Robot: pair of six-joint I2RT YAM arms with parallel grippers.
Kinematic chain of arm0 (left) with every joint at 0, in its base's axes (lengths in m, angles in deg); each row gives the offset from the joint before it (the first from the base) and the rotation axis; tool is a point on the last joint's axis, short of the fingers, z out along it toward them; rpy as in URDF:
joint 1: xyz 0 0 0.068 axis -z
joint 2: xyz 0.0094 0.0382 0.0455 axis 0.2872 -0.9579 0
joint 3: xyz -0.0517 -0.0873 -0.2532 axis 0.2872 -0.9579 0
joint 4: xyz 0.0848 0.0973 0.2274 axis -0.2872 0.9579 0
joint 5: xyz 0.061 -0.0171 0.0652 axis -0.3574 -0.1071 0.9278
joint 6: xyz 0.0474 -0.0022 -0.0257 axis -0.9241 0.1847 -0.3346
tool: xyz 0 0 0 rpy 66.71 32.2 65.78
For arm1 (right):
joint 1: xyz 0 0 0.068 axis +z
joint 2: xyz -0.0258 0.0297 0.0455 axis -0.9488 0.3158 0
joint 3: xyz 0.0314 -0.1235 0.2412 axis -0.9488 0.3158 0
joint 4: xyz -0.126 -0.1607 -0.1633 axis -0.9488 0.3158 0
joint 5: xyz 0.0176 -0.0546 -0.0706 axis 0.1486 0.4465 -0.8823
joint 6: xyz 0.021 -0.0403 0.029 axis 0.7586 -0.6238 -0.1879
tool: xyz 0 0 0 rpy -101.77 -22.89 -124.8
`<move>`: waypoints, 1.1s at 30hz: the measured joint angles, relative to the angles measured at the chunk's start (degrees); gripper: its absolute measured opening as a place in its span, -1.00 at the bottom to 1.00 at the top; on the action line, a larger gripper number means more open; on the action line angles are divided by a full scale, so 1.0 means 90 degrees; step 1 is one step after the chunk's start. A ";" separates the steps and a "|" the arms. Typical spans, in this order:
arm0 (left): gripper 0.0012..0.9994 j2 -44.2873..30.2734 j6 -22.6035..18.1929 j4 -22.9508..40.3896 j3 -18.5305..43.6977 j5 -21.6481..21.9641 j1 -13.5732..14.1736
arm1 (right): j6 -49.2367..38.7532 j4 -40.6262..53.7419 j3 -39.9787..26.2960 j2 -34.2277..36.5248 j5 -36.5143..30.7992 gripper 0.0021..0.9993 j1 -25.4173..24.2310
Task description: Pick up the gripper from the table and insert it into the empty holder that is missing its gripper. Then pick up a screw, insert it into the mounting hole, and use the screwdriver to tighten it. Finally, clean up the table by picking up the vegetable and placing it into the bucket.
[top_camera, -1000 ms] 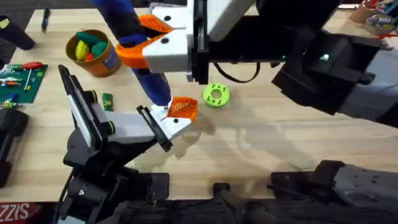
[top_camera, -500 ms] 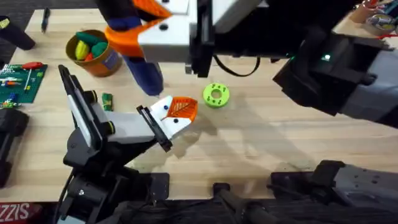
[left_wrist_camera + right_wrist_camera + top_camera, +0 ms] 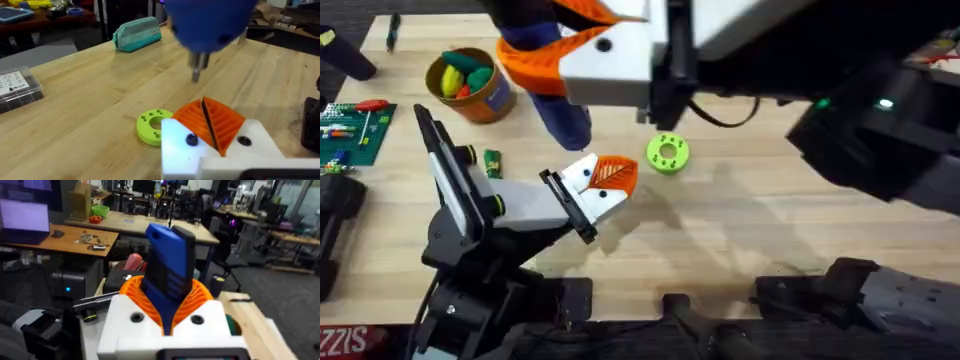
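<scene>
The screwdriver (image 3: 555, 95) is clamped in the right gripper (image 3: 565, 65), above the holder (image 3: 585, 200); a green ring (image 3: 667, 153) lies beside, with open table (image 3: 770, 230) beyond.

Green ring disc (image 3: 667, 153), circuit board (image 3: 350, 130), teal pouch (image 3: 138, 34) & clear parts box (image 3: 16, 87)

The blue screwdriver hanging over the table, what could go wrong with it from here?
The screwdriver is gripped by the right gripper above the holder. Its tip could come down off the hole and hit the orange gripper. It might also tilt or slip between the pads. The green disc lies close by.
</scene>
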 joint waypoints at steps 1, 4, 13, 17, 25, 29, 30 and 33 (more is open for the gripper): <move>-0.99 0.0002 0.0000 0.0000 0.0000 0.0000 0.0000 | -0.0041 -0.0010 0.0041 -0.0093 0.0002 -0.90 0.0000; -0.99 0.0002 0.0000 0.0000 0.0000 0.0000 0.0000 | -0.0093 -0.0114 0.0201 -0.0252 0.0005 -0.90 0.0000; -0.99 0.0000 0.0000 -0.0002 0.0000 0.0000 0.0000 | -0.0173 -0.0293 0.0477 0.0053 -0.0144 -0.90 0.0132; -0.99 0.0000 0.0000 0.0000 0.0000 0.0000 0.0000 | -0.0188 -0.0356 0.0477 0.0203 -0.0224 -0.90 0.0259; -0.99 0.0000 0.0000 0.0000 0.0000 0.0000 0.0000 | -0.0188 -0.0365 0.0477 0.0305 -0.0305 -0.90 0.0291; -0.99 0.0002 0.0000 0.0000 0.0000 0.0000 0.0000 | -0.0188 -0.0370 0.0477 0.0305 -0.0316 -0.90 0.0291; -0.99 0.0000 0.0000 0.0000 0.0000 0.0000 0.0000 | -0.0188 -0.0370 0.0477 0.0305 -0.0316 -0.90 0.0291; -0.99 0.0000 0.0000 -0.0002 0.0000 0.0000 0.0000 | -0.0188 -0.0370 0.0477 0.0302 -0.0328 -0.90 0.0291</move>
